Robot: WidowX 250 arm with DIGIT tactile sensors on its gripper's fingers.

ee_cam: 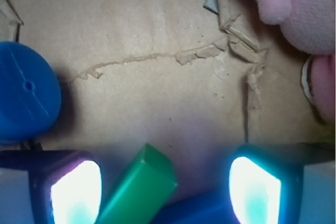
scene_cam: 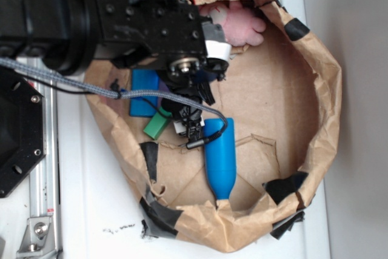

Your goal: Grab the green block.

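Fingers (ee_cam: 164,192) spread, green block (ee_cam: 139,190) tilted between them, untouched; blue block (ee_cam: 194,211) beneath.

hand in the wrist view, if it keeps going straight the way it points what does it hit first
Most likely the green block, which lies tilted between the two fingers of the open hand, nearer one of them. Past it there is only the paper bag's floor. How far the block lies ahead is unclear.

A plain green block (ee_cam: 139,190) lies at lower centre, a solid blue bottle (scene_cam: 219,156) (glossy) at the left edge, a pink plush toy (ee_cam: 294,3) upper right, all on tan-brown cardboard (ee_cam: 157,87).
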